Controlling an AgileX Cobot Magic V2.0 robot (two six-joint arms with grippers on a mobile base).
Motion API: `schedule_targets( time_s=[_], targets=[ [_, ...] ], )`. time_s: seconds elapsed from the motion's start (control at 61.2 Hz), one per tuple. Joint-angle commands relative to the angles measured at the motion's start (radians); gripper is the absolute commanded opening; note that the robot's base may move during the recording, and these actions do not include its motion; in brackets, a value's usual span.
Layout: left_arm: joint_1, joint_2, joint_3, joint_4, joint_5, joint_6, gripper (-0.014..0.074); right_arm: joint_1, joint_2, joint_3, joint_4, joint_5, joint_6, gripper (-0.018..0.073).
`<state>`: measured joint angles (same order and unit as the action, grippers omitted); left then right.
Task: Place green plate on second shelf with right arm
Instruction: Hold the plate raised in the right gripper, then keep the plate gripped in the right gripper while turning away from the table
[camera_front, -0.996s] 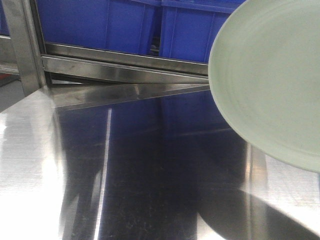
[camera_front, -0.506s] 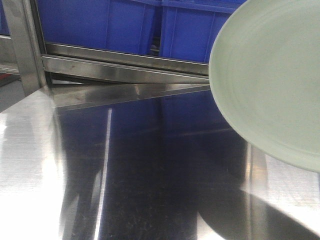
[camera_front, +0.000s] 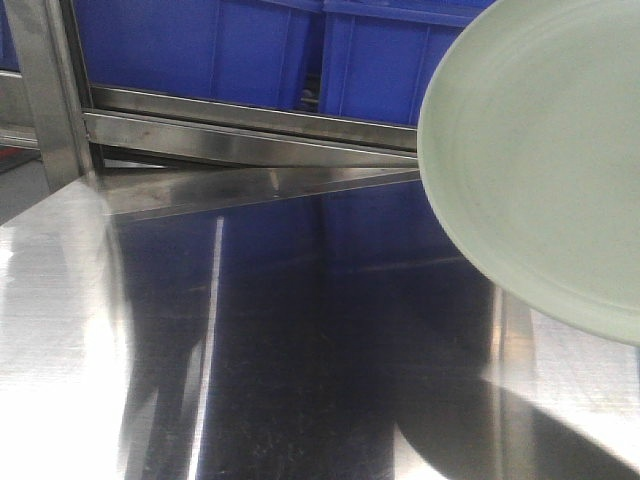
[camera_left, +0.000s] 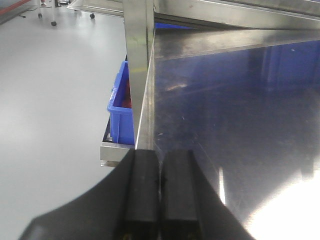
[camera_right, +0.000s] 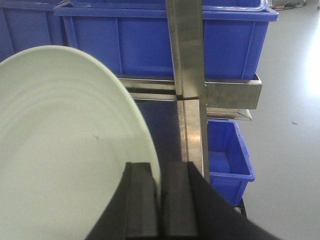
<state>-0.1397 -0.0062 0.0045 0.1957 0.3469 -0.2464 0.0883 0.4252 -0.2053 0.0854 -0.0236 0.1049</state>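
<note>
The pale green plate (camera_front: 540, 160) hangs tilted in the air at the right of the front view, above the shiny steel shelf surface (camera_front: 300, 340). In the right wrist view the plate (camera_right: 65, 150) fills the left side, and my right gripper (camera_right: 161, 172) is shut on its right rim, one black finger on each face. My left gripper (camera_left: 160, 165) is shut and empty, held over the left edge of the steel surface (camera_left: 235, 110) beside an upright post (camera_left: 137, 60).
Blue plastic bins (camera_front: 260, 50) stand behind a steel rail (camera_front: 250, 125) at the back. A steel post (camera_right: 187, 75) stands right of the plate, with blue bins (camera_right: 227, 40) behind it and one lower down (camera_right: 227, 160). Another blue bin (camera_left: 121, 110) sits below the left post.
</note>
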Motion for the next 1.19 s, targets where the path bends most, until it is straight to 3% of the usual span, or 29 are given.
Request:
schedule_targets(
  time_s=[0.0,1.176],
  targets=[
    [-0.005,-0.022,0.032,0.004,-0.068,0.001,0.0124,-0.007,0.000,-0.034,0.001,-0.113,0.000,0.0049],
    [-0.005,-0.022,0.032,0.004,-0.068,0.001,0.0124,-0.007,0.000,-0.034,0.001,-0.113,0.000,0.0049]
  ],
)
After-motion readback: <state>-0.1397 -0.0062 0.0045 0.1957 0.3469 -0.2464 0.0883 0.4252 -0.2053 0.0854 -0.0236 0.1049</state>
